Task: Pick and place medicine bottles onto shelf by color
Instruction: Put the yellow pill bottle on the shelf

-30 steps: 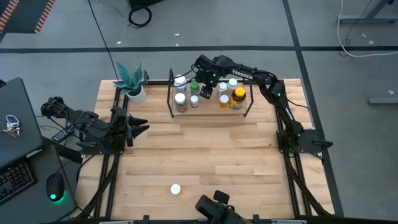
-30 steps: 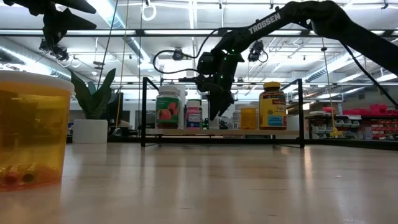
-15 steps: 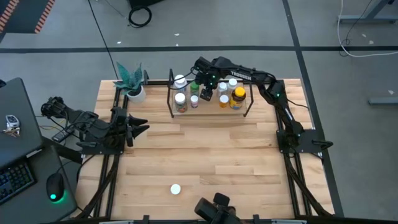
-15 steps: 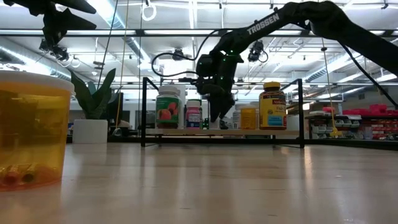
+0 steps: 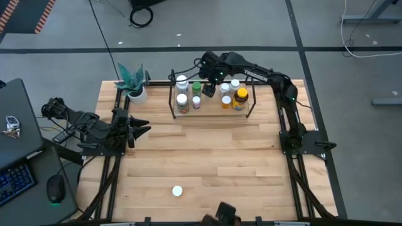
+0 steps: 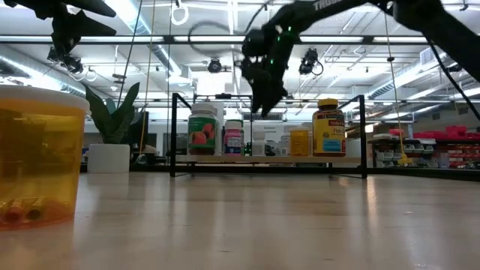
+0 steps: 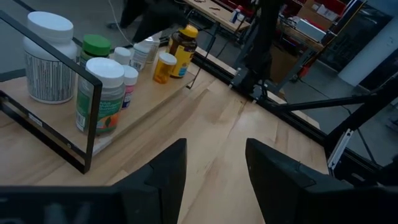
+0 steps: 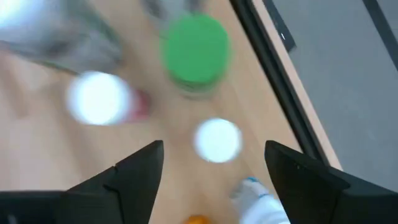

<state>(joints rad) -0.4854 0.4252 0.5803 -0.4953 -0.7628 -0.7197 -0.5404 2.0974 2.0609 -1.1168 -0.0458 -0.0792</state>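
The shelf [image 5: 211,115] stands at the table's far middle and carries several medicine bottles: a green-capped one [image 5: 196,87], white-capped ones [image 5: 181,82], an orange one [image 5: 226,102] and a dark amber one with a yellow cap [image 5: 240,96]. My right gripper [image 5: 208,84] hangs open above the shelf's middle, pointing steeply down. Below its spread fingers stands a small white-capped bottle [image 8: 217,140], untouched, beside the green cap [image 8: 196,45]. One more white-capped bottle [image 5: 177,191] stands alone near the table's front edge. My left gripper [image 5: 146,129] waits open at the table's left, clear of everything.
A potted plant [image 5: 132,83] stands at the far left corner beside the shelf. The lone bottle, orange with a white cap, looms large in the low view [image 6: 36,161]. Bare wood lies between the shelf and the front edge. A desk with a keyboard sits off the table's left.
My right gripper has risen from between the bottles on the shelf to just above a small white-capped bottle, drifting a little toward the far edge. The bottles on the shelf have stayed in place.
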